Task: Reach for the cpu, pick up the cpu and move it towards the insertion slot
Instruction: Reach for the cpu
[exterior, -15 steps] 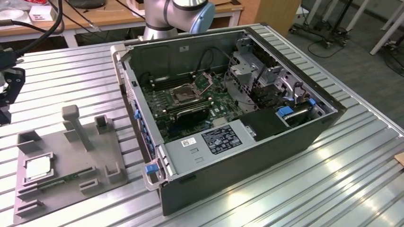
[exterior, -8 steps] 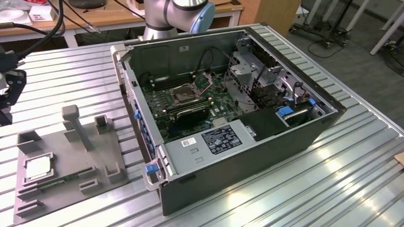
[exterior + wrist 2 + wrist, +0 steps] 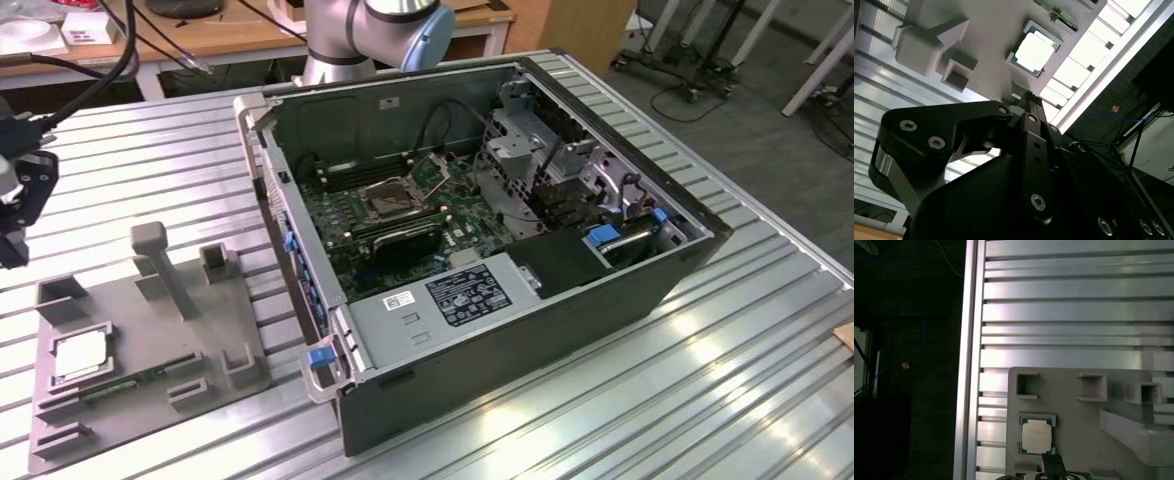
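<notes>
Reaching for the cpu: gripper over the tray, chip not yet held

The gripper [image 3: 14, 235] hangs above the ribbed metal surface [image 3: 747, 330] near its edge at the exterior view's left. It holds nothing, and how wide it stands cannot be told. The cpu [image 3: 80, 358] lies flat in a square recess of the grey tray [image 3: 147, 400], which sits by the surface's corner at the exterior view's lower left. In both wrist views the gripper's tip is close beside the chip but apart from it. The insertion slot [image 3: 391, 200] is well apart from it, inside the open computer case [image 3: 534, 340] that stands mid-surface.

The cpu [image 3: 1035, 51] is a thin square with a bright, smooth, silvery lid and a narrow greenish rim. The tray is matte grey plastic with raised lips around each recess. A tall post [image 3: 154, 265] rises from it, and a narrow green memory stick [image 3: 134, 381] lies just beside the chip's recess.

Judged from this, the reach is best made straight down and centred on the chip, squared to its sides. That way contact falls on two opposite edges rather than on the recess lips. The thin, slick body offers little to grip, so a level, gentle closure seems wise, well clear of the post.
</notes>
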